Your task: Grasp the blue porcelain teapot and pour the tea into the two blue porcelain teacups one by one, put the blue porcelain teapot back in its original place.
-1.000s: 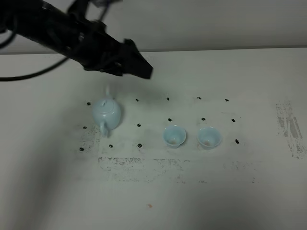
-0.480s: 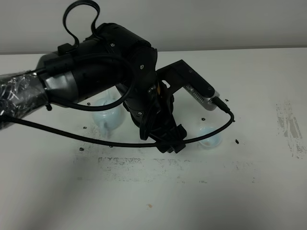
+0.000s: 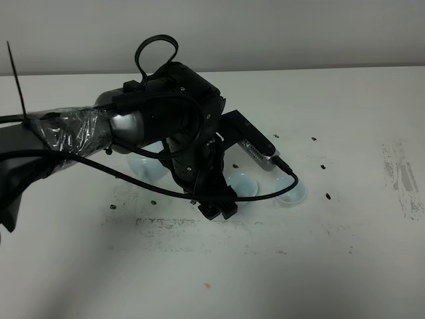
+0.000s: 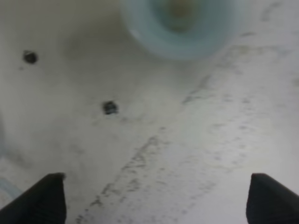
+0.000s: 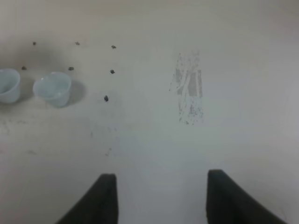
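Though the teapot [image 3: 141, 165] shows, the left arm [image 3: 166, 119] hides its spout.

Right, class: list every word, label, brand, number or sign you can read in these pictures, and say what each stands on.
No readable text in any view.
Round pale-blue glazed teapot, mostly hidden: no marks visible.
Two small pale-blue handleless cups: plain.
Black robot arm: no legible label.
White table: only black dots and grey scuffs, no writing.
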Action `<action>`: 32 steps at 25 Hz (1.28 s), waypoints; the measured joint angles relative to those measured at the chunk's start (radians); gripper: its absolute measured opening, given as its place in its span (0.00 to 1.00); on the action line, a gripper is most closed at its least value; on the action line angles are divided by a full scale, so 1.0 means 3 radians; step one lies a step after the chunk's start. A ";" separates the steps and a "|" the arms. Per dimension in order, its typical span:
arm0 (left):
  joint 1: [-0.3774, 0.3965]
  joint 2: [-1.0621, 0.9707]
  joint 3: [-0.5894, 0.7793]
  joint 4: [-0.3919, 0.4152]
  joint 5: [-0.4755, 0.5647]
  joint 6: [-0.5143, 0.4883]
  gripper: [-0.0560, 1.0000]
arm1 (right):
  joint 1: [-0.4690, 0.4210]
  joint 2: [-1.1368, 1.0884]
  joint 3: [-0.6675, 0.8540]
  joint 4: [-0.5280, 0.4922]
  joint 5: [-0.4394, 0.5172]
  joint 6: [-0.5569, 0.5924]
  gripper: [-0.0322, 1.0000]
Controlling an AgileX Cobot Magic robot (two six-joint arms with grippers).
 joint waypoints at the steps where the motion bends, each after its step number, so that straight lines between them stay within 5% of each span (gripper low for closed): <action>1: 0.0007 0.0024 0.0000 0.0058 -0.0004 -0.0032 0.76 | 0.0000 0.0000 0.0000 0.0000 0.0000 0.0000 0.43; 20: 0.0138 0.0168 0.0000 0.0455 0.0158 -0.0365 0.76 | 0.0000 0.0000 0.0000 0.0000 0.0000 0.0000 0.43; 32: 0.0141 0.0168 0.0000 0.0469 0.0293 -0.0515 0.76 | 0.0000 0.0000 0.0000 0.0000 0.0000 0.0000 0.43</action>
